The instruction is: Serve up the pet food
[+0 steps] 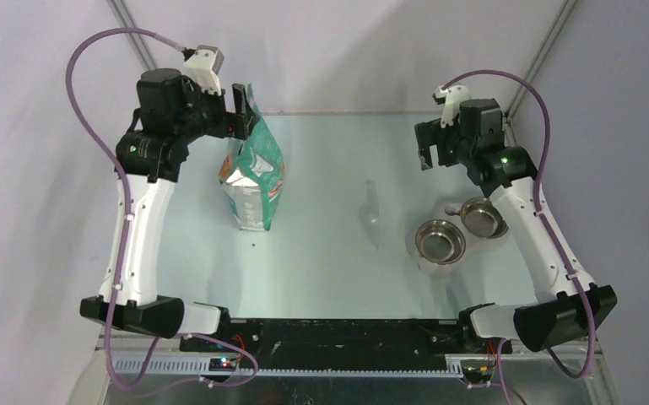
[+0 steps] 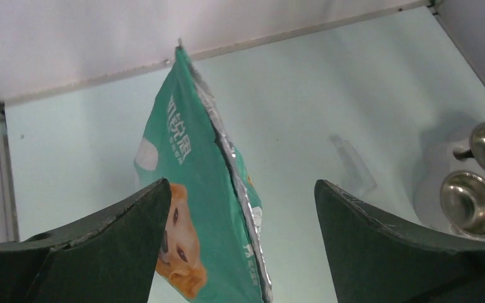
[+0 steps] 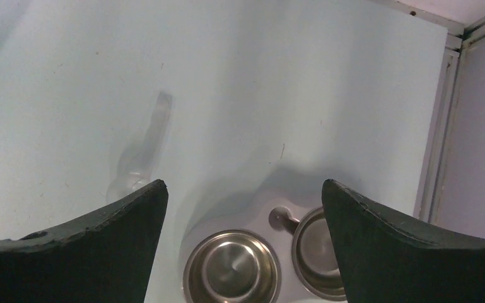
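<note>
Left gripper (image 2: 241,184), jaws released, straddles the dog-food bag (image 2: 186,148) top, seemingly without touching; right gripper (image 3: 244,183) hangs released over steel bowls (image 3: 232,270).

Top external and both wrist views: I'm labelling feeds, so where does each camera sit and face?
Top external: above and behind, looking down on the table; left arm and right arm show whole.
Left wrist: raised at far left, looking down past the open left end effector at the bag.
Right wrist: raised, looking down past the open right end effector at two steel bowls.
Shared: all three show bowls and clear scoop.
</note>
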